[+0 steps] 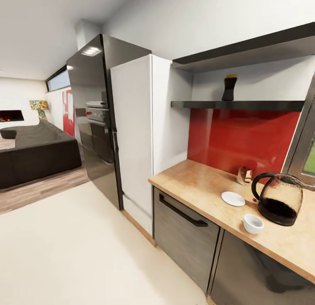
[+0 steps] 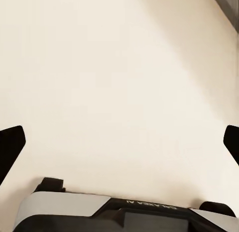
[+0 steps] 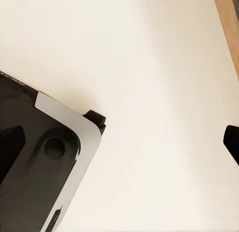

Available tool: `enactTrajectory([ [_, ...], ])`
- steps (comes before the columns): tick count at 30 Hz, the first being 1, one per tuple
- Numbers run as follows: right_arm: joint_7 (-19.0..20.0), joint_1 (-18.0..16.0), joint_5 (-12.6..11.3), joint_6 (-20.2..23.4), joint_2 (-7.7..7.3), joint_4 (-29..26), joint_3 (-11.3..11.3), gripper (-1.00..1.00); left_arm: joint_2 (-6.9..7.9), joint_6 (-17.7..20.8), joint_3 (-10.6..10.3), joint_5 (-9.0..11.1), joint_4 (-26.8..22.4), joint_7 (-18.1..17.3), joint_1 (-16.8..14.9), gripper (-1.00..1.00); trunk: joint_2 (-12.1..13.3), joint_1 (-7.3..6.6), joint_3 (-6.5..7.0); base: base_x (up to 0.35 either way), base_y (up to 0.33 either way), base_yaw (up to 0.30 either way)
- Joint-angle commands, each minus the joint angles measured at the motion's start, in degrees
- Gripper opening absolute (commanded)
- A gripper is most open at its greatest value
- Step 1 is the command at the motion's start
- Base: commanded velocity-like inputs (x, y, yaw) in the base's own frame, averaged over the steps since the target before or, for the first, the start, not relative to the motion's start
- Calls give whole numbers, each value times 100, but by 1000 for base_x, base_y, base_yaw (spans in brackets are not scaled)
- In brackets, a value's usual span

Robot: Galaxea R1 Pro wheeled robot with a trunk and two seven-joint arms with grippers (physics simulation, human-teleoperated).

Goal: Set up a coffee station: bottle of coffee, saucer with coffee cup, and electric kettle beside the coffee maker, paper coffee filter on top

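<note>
On the kitchen countertop point(image 1: 197, 182), the saucer point(image 1: 232, 198) lies left of the electric kettle point(image 1: 280, 199); the coffee cup point(image 1: 253, 223) sits before both.

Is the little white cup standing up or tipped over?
Standing up. The cup sits on the countertop, its round opening facing upward.

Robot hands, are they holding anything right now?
Nothing is held. The left hand is open, with bare floor between its fingertips. The right hand is open over the floor too. The cup and kettle sit untouched on the countertop.
</note>
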Motion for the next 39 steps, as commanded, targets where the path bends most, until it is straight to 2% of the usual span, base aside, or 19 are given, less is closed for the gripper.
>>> enactTrajectory([
  [1,8,-12,13,-49,1,23,16,100,-4,-3,17,37,-10,-8,3,100,-6,1,-7,0,1,-257],
  [16,40,-12,5,-49,-7,23,16,100,-4,0,17,31,-10,-8,3,100,-6,1,-7,0,0,-257],
  [26,37,-12,4,-49,0,23,16,100,-4,3,17,34,-10,-8,3,100,-6,1,-4,143,96,-82],
  [39,47,-12,9,-49,1,23,16,100,-4,-4,17,32,-10,-8,3,100,-6,1,35,15,10,-249],
])
